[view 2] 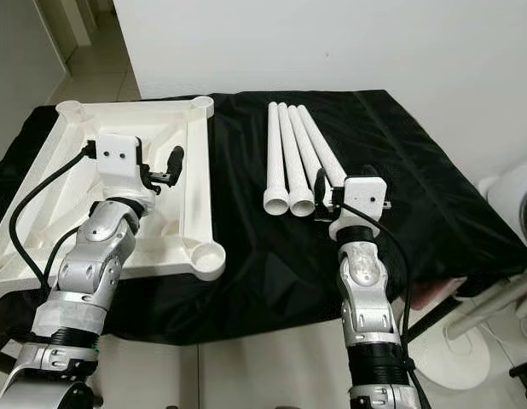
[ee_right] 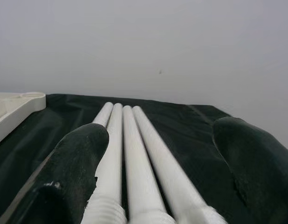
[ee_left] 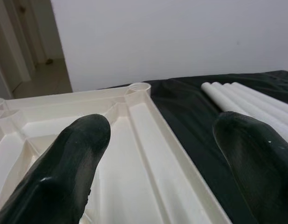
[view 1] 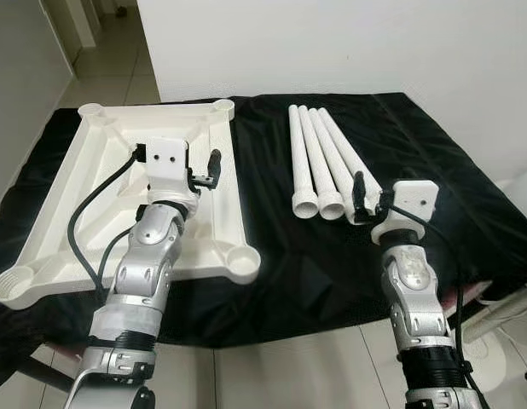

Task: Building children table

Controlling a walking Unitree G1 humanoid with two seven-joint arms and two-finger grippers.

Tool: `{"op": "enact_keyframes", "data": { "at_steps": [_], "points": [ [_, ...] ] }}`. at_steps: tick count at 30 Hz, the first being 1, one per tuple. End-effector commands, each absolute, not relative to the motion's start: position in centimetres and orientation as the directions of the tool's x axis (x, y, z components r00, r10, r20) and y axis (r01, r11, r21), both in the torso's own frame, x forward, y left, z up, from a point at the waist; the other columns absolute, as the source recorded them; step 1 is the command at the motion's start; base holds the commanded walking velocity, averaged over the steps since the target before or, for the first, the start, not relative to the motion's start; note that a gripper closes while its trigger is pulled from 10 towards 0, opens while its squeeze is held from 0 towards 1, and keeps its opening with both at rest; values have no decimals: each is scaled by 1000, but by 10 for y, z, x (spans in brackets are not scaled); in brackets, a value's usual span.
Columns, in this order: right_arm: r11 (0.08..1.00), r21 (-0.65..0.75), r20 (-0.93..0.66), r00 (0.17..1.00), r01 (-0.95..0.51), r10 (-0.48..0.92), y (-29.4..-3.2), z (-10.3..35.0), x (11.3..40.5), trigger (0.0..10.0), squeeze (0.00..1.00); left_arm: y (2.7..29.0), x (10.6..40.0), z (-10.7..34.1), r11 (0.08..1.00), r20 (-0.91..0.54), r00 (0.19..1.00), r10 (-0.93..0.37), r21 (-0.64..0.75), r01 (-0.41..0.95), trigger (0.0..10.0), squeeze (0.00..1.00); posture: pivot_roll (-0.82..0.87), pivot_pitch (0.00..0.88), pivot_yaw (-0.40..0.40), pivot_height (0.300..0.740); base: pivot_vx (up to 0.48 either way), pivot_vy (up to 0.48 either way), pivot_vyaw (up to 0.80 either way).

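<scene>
Black-draped table (view 1: 280,256): tabletop (view 1: 93,196), apparently 4 legs (view 1: 319,166); both grippers' fingers (ee_left: 65,163) spread.

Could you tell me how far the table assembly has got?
Only the layout looks done: the white plastic tabletop lies underside-up on the black cloth, the four white plastic leg tubes loose beside it. In hand: nothing; left pincer over the tabletop, right pincer at the tube ends. Every leg remains unfitted.

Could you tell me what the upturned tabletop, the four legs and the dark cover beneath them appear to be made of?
Tabletop: probably moulded plastic, cream and faintly glossy, with ribs and round corner sockets. Legs: likely white plastic tubes, smooth, hollow at the near ends, threaded. Cover: black fabric or thin sheet, creased and slightly shiny.
</scene>
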State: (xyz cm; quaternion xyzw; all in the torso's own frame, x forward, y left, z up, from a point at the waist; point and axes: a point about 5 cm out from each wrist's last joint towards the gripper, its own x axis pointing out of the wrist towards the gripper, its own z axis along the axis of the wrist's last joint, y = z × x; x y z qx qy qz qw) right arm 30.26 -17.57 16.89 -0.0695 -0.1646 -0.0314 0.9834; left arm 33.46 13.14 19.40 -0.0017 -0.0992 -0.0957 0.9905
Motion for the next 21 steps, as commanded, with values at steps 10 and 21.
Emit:
{"op": "enact_keyframes", "data": {
  "at_steps": [10,21],
  "points": [
    [988,-150,328,945,48,4,-171,168,303,10000,0,140,330,194,990,206,969,-138,13,138,10000,0,-74,0,14,740,248,0,0],
    [990,-138,311,950,34,11,-169,167,303,10000,0,136,329,192,986,193,967,-168,18,168,10000,0,-80,0,5,740,0,0,0]
  ]
}}
